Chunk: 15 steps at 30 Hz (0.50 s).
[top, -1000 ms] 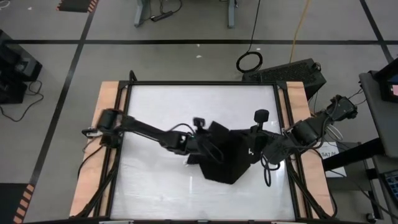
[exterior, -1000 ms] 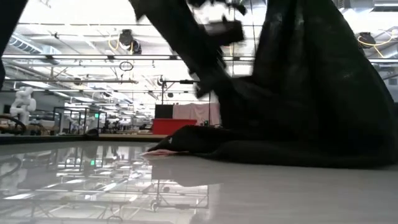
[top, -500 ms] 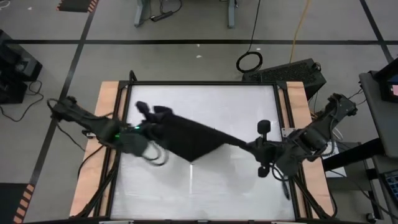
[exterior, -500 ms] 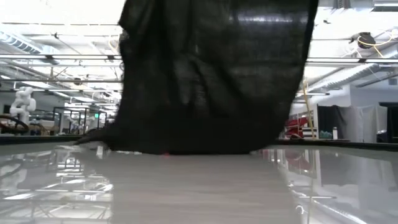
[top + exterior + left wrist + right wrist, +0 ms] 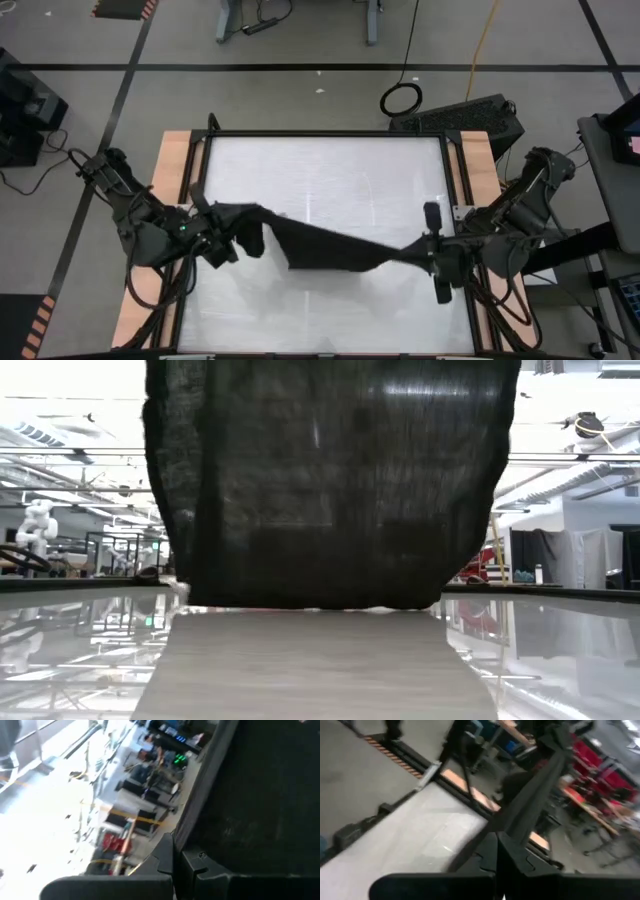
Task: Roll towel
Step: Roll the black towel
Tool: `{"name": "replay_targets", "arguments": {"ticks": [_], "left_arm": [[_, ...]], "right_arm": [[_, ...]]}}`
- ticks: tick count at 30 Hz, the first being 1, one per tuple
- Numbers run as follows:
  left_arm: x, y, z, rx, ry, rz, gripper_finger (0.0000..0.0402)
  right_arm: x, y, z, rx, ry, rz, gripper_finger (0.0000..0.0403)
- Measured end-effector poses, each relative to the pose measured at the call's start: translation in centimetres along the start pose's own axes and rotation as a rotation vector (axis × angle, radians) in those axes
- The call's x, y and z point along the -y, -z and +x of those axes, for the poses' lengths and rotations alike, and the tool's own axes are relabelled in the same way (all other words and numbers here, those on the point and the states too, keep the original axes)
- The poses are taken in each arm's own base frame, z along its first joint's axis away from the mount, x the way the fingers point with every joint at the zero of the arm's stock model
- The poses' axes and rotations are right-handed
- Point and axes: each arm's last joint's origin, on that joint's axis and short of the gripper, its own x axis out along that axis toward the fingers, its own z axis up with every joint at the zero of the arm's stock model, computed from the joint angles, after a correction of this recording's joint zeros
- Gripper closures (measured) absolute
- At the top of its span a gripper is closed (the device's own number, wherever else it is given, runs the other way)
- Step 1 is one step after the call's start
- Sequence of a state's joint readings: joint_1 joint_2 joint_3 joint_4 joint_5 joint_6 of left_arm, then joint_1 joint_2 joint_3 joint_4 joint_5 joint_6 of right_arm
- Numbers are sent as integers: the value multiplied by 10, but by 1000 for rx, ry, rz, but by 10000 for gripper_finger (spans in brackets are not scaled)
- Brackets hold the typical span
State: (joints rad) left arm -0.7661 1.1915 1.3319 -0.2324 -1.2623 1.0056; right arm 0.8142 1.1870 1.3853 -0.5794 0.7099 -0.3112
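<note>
The black towel (image 5: 320, 245) hangs spread between my two grippers over the white table (image 5: 330, 170). In the low view the towel (image 5: 330, 480) is a wide dark curtain whose lower edge is at or just above the tabletop. My left gripper (image 5: 222, 240) is shut on its left end near the table's left edge. My right gripper (image 5: 428, 255) is shut on its right end near the right edge. The white tag is visible at the towel's lower left corner in the low view. My left gripper pinches the towel's left end (image 5: 200, 845) between its two shut fingers (image 5: 165, 857), coming level from the table's left side. The cloth is bunched there, so the number of layers cannot be told. The towel runs away from the fingers toward the other arm. My right gripper pinches the towel's right end (image 5: 512, 832) between its two shut fingers (image 5: 487, 855), coming level from the table's right side. The cloth is gathered into a narrow band (image 5: 535, 795) that leads off taut toward the left arm.
Wooden strips (image 5: 170, 200) and a black frame border the table on the left and right. Bare tabletop lies on the far side of the towel and along the near edge (image 5: 320, 320). Cables and equipment stand on the floor around the table.
Both grippers have moved apart, keeping hold of the towel. The left has gone from the table's middle toward the left edge; the right has gone a little toward the right and near edges. The towel, bunched in a heap before, is now lifted and drawn out wide.
</note>
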Motion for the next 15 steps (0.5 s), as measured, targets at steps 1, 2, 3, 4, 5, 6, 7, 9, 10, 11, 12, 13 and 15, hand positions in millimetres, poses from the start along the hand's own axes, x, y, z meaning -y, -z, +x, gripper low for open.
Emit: {"name": "replay_targets", "arguments": {"ticks": [1, 2, 3, 4, 5, 6, 7, 9, 10, 11, 12, 13, 15], "left_arm": [[-2, 1, 3, -24, -19, 9, 401], [-3, 3, 7, -53, -36, 24, 401], [-5, 5, 12, -82, -50, 32, 401], [-7, 8, 17, -109, -63, 38, 401], [-8, 12, 24, -141, -76, 44, 401], [-10, 16, 32, -175, -90, 48, 401], [-13, 21, 40, -208, -105, 48, 401], [-19, 32, 56, -247, -121, 43, 401], [-23, 37, 65, -259, -125, 39, 401], [-26, 44, 74, -267, -128, 32, 401], [-31, 50, 82, -272, -131, 25, 401], [-35, 58, 91, -280, -137, 21, 401], [-46, 72, 106, -288, -155, 38, 401]], "right_arm": [[4, -1, -1, -13, 30, -5, 403], [7, -1, -2, -27, 57, -11, 403], [11, -1, -3, -41, 83, -21, 403], [16, -1, -4, -58, 109, -29, 403], [20, -1, -5, -73, 134, -32, 403], [27, -1, -6, -89, 158, -31, 403], [33, -1, -8, -106, 181, -31, 403], [46, 2, -11, -141, 214, -30, 403], [52, 4, -12, -158, 229, -26, 403], [59, 7, -13, -178, 245, -23, 403], [65, 10, -14, -198, 262, -22, 403], [71, 13, -16, -215, 280, -21, 403], [84, 19, -21, -240, 320, -25, 403]]}}
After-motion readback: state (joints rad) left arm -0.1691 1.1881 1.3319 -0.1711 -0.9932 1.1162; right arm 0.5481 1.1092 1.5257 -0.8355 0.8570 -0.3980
